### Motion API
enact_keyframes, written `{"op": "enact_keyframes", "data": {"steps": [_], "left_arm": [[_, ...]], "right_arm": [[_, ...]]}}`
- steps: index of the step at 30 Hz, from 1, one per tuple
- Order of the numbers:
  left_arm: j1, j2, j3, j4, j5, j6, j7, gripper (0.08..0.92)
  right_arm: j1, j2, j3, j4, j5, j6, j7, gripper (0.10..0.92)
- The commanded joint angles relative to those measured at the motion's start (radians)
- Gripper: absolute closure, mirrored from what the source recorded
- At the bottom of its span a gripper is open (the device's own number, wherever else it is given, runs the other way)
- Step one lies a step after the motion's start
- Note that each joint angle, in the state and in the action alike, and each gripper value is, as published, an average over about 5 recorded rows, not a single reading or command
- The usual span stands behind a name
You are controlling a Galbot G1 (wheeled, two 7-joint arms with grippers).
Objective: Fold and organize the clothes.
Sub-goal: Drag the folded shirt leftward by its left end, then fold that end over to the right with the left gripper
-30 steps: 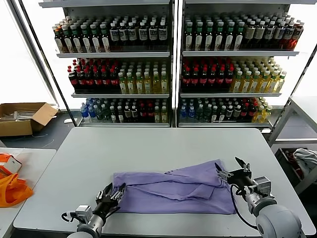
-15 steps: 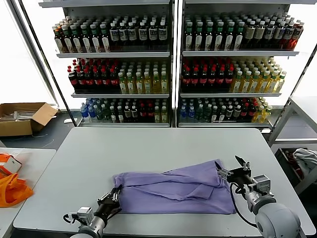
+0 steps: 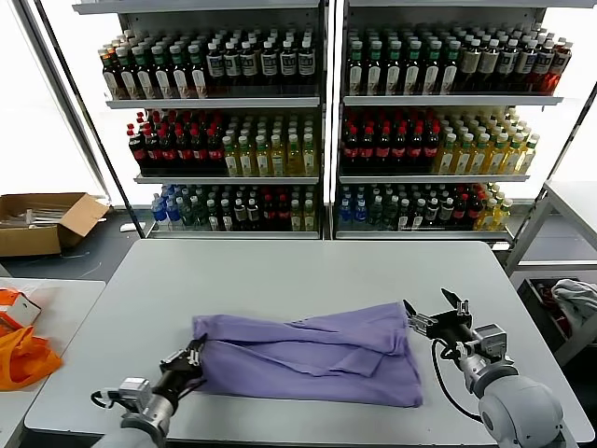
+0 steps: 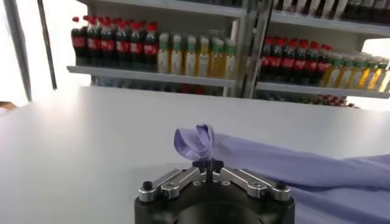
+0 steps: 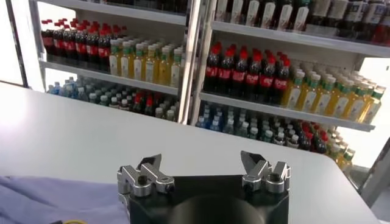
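The lavender T-shirt, the clothes [image 3: 308,359], lies bunched and partly folded across the front of the grey table [image 3: 308,271]. My left gripper [image 3: 193,356] is shut on the shirt's left edge near the table's front left; in the left wrist view a pinched loop of the clothes [image 4: 198,140] stands up from my left gripper [image 4: 208,165]. My right gripper [image 3: 431,315] is open just off the shirt's right end, well above the table. The right wrist view shows my right gripper [image 5: 201,165] with nothing between its fingers and a corner of the clothes [image 5: 55,201] beside it.
Drink shelves [image 3: 317,121] stand behind the table. An orange bag [image 3: 23,350] lies on a side table at the left, with a cardboard box [image 3: 42,219] on the floor beyond. A grey-white cloth bundle [image 3: 576,303] sits low at the right.
My left gripper closed on the shirt's left edge and pulled it to the left; the whole shirt slid left with it. The right gripper stayed open and shifted slightly left.
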Motion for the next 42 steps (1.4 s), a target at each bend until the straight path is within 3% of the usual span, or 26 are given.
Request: {"op": "enact_keyframes", "data": {"steps": [1, 7, 11, 14, 20, 24, 33, 42], "left_arm": [[-0.014, 0.35, -0.364, 0.118, -0.242, 0.016, -0.007, 0.902], [-0.032, 0.617, -0.543, 0.361, -0.292, 0.004, 0.009, 0.902], [-0.033, 0.689, -0.565, 0.404, -0.278, 0.002, 0.02, 0.902], [-0.027, 0.646, -0.53, 0.334, -0.243, 0.007, 0.021, 0.902], [-0.009, 0.441, -0.389, 0.124, -0.156, 0.027, 0.009, 0.902], [0.004, 0.352, -0.274, -0.005, -0.118, 0.042, -0.009, 0.902], [-0.025, 0.266, -0.03, -0.201, -0.072, 0.097, -0.06, 0.902], [-0.064, 0.235, 0.089, -0.161, 0.001, 0.104, -0.048, 0.902]], "right_arm": [[0.019, -0.001, -0.005, -0.001, 0.005, -0.001, 0.003, 0.203], [0.031, 0.002, -0.012, -0.005, 0.01, -0.001, 0.005, 0.203], [0.033, 0.013, -0.019, -0.009, 0.008, 0.002, 0.006, 0.203], [0.035, 0.021, -0.023, -0.01, 0.006, 0.002, 0.006, 0.203], [0.031, 0.017, -0.015, -0.006, 0.006, 0.0, 0.007, 0.203], [0.024, 0.01, -0.006, 0.001, 0.006, -0.004, 0.008, 0.203], [-0.002, 0.028, 0.005, 0.021, -0.003, -0.007, 0.01, 0.203], [-0.048, 0.048, 0.029, 0.029, -0.011, 0.006, 0.012, 0.203]]}}
